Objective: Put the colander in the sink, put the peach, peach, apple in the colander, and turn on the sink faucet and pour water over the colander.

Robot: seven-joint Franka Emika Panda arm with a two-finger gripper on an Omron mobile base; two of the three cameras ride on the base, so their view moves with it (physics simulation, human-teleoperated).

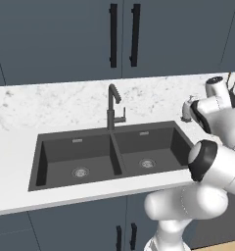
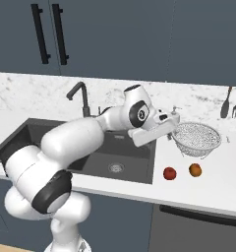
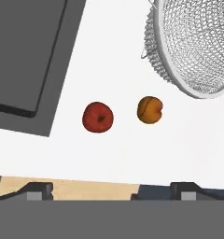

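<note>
**Nothing moved yet: colander and fruit on the counter, sink dry**

Left base view: I see the sink [image 1: 112, 157] with both basins bare apart from their drains, and the sink faucet [image 1: 113, 108] standing behind the divider at about 12 o'clock from it. No stream comes from the spout. My arm bends off toward 3 o'clock, out past the sink's right end.

Right base view: the gripper [image 2: 174, 120] hangs over the counter, just at the near-left rim of the colander [image 2: 196, 139], which sits on the countertop [image 2: 203, 189] at 3 o'clock from the sink, not in it. The apple [image 2: 169, 173] and one peach [image 2: 195, 170] lie side by side at roughly 6 o'clock from the colander, apart from it and from each other. I can only find one peach here.

Hand view: the fingertips [image 3: 39, 190] stand wide apart with nothing between them. The colander fills the 1 o'clock corner, the apple and peach lie near centre, and a sink corner shows at 10 o'clock.

My read: every step is left, namely colander into the basin, fruit into it, then the faucet.
</note>
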